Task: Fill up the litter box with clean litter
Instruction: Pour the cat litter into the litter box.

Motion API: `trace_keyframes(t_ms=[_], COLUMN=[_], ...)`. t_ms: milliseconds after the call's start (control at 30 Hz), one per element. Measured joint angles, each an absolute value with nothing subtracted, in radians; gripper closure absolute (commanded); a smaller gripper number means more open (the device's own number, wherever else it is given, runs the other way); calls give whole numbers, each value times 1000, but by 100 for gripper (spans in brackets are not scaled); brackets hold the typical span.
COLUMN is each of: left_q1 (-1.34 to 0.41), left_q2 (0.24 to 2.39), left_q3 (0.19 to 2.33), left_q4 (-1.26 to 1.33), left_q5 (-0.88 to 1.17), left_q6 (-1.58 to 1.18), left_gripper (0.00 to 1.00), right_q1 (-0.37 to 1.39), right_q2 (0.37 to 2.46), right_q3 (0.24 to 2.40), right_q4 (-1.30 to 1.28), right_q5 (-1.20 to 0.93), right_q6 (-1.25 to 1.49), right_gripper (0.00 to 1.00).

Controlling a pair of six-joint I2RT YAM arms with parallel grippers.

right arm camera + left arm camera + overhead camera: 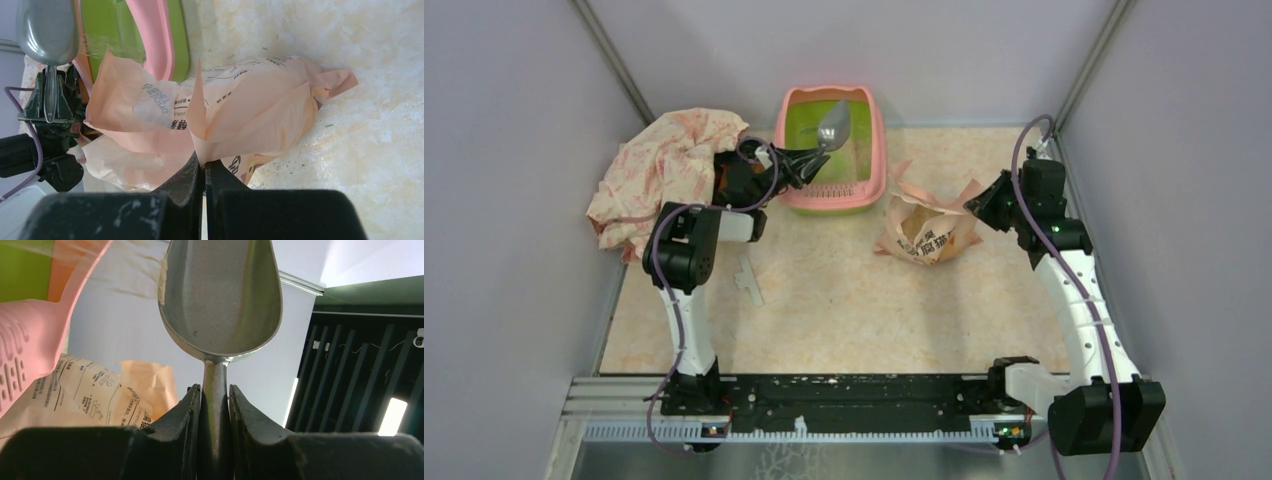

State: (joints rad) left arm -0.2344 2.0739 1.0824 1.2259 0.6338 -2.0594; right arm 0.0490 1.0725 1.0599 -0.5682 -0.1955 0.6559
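The litter box (pixel 876 140), pink rim and lime-green inside, stands at the back middle; it also shows in the right wrist view (pixel 161 45). My left gripper (pixel 801 158) is shut on the handle of a silver metal scoop (pixel 834 124), whose bowl hangs over the box; the scoop (pixel 220 295) looks empty in the left wrist view. The peach-pink litter bag (pixel 927 230) stands open right of the box. My right gripper (pixel 204 165) is shut on the bag's edge (pixel 240 120). A few pale granules show falling by the box; some pale litter also lies in the box, and a few specks on the tabletop.
A crumpled floral cloth (pixel 664 165) lies at the back left beside the left arm. A small white piece (pixel 749 280) lies on the beige tabletop. Grey walls close in on both sides and behind.
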Motion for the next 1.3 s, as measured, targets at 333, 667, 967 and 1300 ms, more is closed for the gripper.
trace_keyframes(t_ms=[333, 667, 967, 1300], left_q1=[-270, -279, -280, -339], left_q2=[2143, 2115, 1799, 1544], left_q3=[1116, 1148, 1169, 1377], left_q4=[1311, 1235, 831, -17], left_q5=[521, 541, 703, 637], left_q6=[-2062, -2061, -1688, -883], left_gripper=[86, 94, 95, 95], right_q1=[49, 49, 49, 49], right_q2=[1067, 1067, 1067, 1084], right_q3=[1054, 1054, 1054, 1093], right_q4=[-565, -565, -568, -617], right_q5=[-200, -201, -202, -204], right_q6=[659, 659, 656, 630], right_gripper=[100, 100, 100, 100])
